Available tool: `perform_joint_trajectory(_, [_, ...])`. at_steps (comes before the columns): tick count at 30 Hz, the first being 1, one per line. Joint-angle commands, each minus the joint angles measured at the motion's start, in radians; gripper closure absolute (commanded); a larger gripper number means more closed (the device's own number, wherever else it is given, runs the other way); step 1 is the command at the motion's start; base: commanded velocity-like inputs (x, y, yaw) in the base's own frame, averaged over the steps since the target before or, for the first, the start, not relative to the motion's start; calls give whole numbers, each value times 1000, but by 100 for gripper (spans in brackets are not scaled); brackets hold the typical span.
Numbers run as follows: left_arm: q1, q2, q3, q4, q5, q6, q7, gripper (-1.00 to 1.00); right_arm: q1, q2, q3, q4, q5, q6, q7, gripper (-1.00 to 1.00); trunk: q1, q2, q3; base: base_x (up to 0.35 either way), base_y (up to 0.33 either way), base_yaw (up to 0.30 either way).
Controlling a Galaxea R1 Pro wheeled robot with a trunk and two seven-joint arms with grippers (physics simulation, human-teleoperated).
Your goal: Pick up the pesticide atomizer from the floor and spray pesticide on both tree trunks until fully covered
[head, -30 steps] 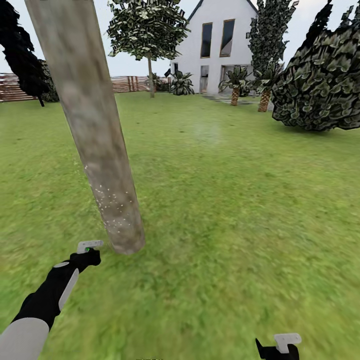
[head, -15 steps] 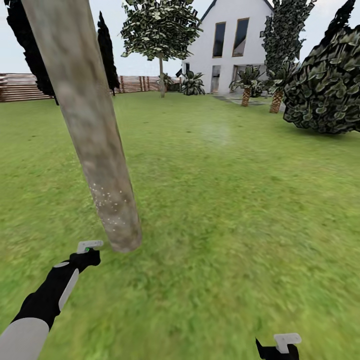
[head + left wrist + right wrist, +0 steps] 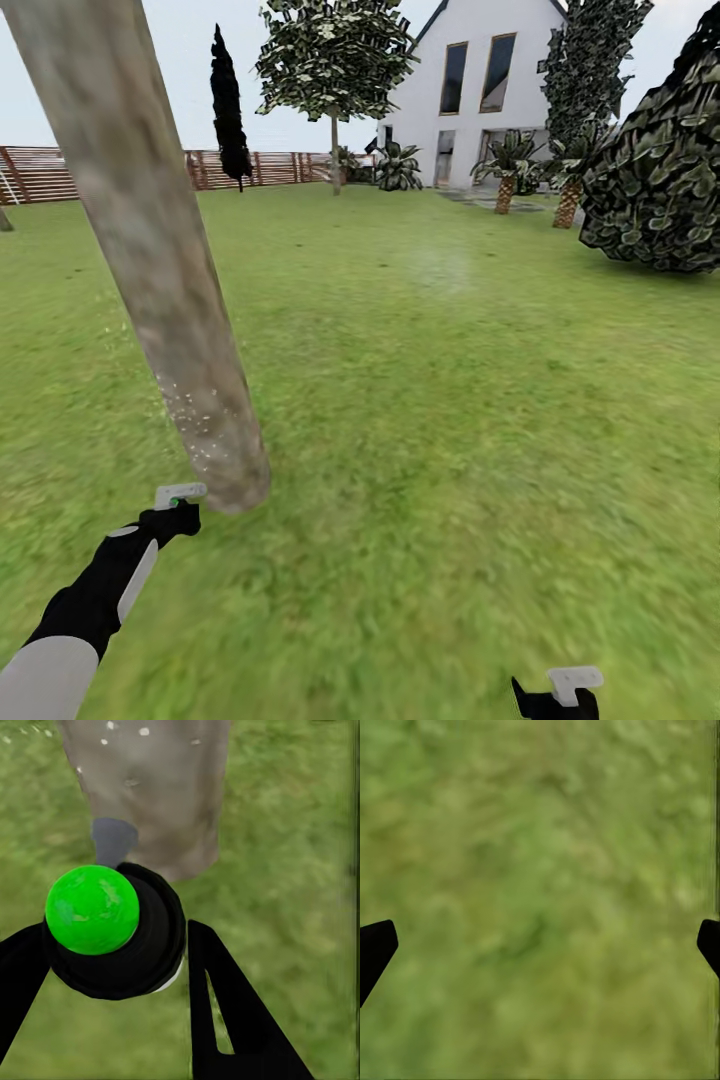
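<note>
Left pincer (image 3: 112, 967) pinched the green-capped atomizer (image 3: 112, 930), nozzle toward the trunk (image 3: 170, 300). White specks (image 3: 190, 410) dotted its base. Right pincer (image 3: 540, 945) was spread over grass (image 3: 540, 855).

The trunk (image 3: 150, 260) is cut off by the head view's top edge, its crown unseen. The right gripper (image 3: 556, 697) is clipped at the lower edge. The atomizer (image 3: 112, 930) body is partly hidden beneath its green cap. Grass (image 3: 540, 870) is blurred.

The tree trunk (image 3: 150, 260) is standing at eleven o'clock on the grass (image 3: 450, 400), the house (image 3: 480, 90) lying behind at one o'clock.
</note>
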Motion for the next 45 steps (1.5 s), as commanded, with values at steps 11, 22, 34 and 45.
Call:
perform_joint_trajectory(11, [0,-1,0,1,0,-1,-1,100,0,0,0,0,0,0,0,-100,0,0,0,152,-268,244])
perform_joint_trajectory(22, [1,-1,0,1,3,-1,-1,100,0,0,1,0,0,0,3,-100,0,0,0,108,-188,163])
perform_joint_trajectory(34, [1,-2,0,1,3,-1,-1,100,0,0,1,0,1,0,3,-100,0,0,0,190,-200,177])
perform_joint_trajectory(45, [1,-20,0,1,0,-3,-1,100,0,0,1,0,0,0,3,-100,0,0,0,59,-242,211])
